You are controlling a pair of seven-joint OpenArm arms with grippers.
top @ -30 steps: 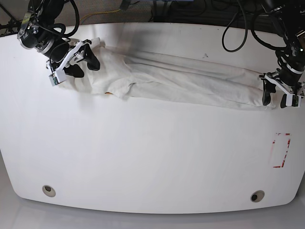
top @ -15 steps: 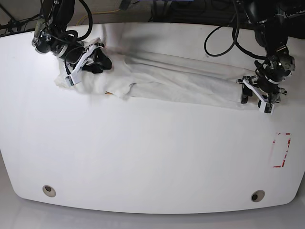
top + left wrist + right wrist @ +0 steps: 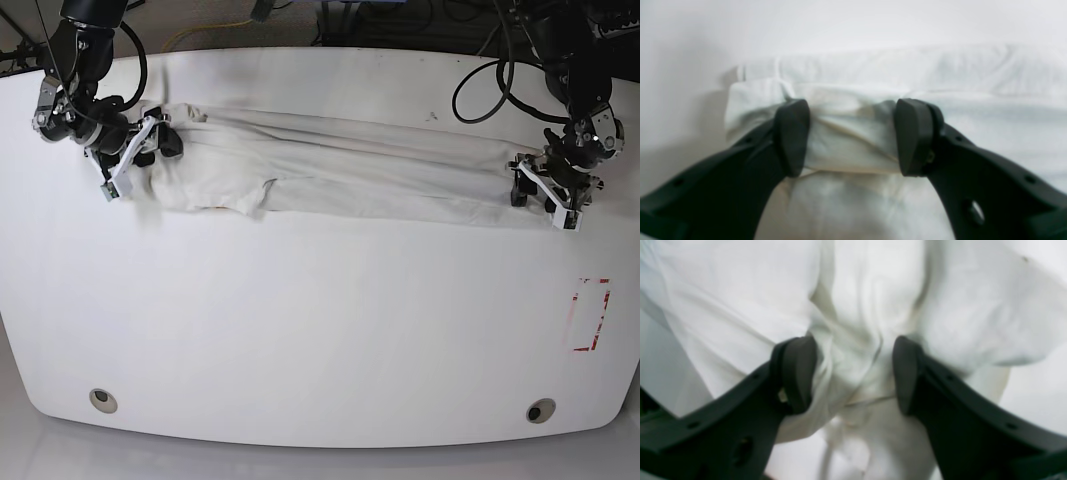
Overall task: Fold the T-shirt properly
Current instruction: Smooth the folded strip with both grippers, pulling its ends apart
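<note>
Base view: T-shirt [image 3: 350, 170], no legible print.

T-shirt [image 3: 350, 170] stretched between both end effectors.

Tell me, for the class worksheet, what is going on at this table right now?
A two-armed robot is folding a white T-shirt, which lies in a long narrow band across the far side of the table. The left claw has bunched cloth between its fingers at one end. The right claw straddles cloth at the other end. The band has not been folded shorter yet.
</note>
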